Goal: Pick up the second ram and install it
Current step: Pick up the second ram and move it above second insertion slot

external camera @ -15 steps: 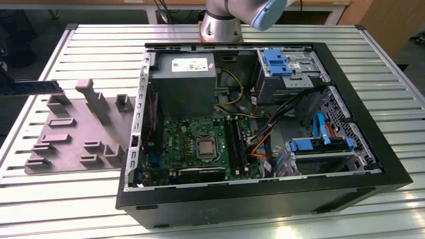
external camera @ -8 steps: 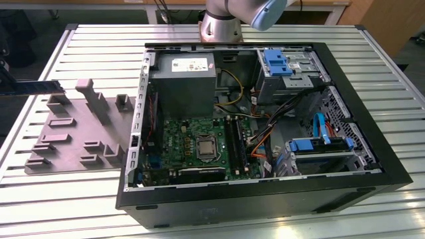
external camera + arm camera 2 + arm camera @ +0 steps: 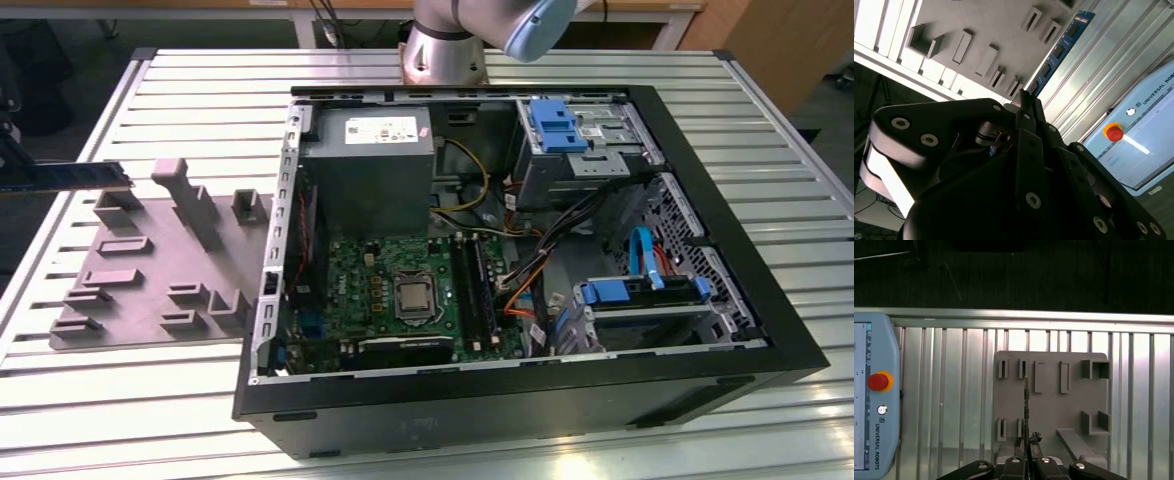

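Pick-up looks done, install not yet: the gripper (image 3: 1025, 102) pinches one end of the second ram (image 3: 1060, 49), lifted over the grey holder plate (image 3: 140, 275) on the exterior view's left of the open case (image 3: 534, 405). The ram's long axis lies level (free end toward the case). Seating it, I judge, calls for turning it along the slot rails (image 3: 470, 285).
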Available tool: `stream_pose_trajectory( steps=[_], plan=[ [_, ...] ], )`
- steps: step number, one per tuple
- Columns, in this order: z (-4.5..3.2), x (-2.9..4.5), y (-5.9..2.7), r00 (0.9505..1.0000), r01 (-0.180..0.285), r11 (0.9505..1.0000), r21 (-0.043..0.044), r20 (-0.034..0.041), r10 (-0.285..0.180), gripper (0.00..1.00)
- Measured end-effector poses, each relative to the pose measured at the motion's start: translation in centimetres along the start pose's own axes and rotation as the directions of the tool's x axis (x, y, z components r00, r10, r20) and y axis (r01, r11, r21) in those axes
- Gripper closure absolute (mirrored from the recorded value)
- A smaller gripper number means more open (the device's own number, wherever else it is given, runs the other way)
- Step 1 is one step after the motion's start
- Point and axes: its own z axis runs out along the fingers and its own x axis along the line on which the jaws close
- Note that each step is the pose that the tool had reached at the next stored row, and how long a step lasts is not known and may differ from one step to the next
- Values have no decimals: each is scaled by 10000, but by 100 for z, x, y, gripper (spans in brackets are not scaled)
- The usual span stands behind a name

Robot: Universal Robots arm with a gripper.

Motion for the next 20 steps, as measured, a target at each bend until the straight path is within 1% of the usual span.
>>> stream_pose_trajectory(
  steps=[20],
  plan=[
    [-1, 0, -44, 10000, 0, 10000, 0, 0, 0, 86]
  ],
)
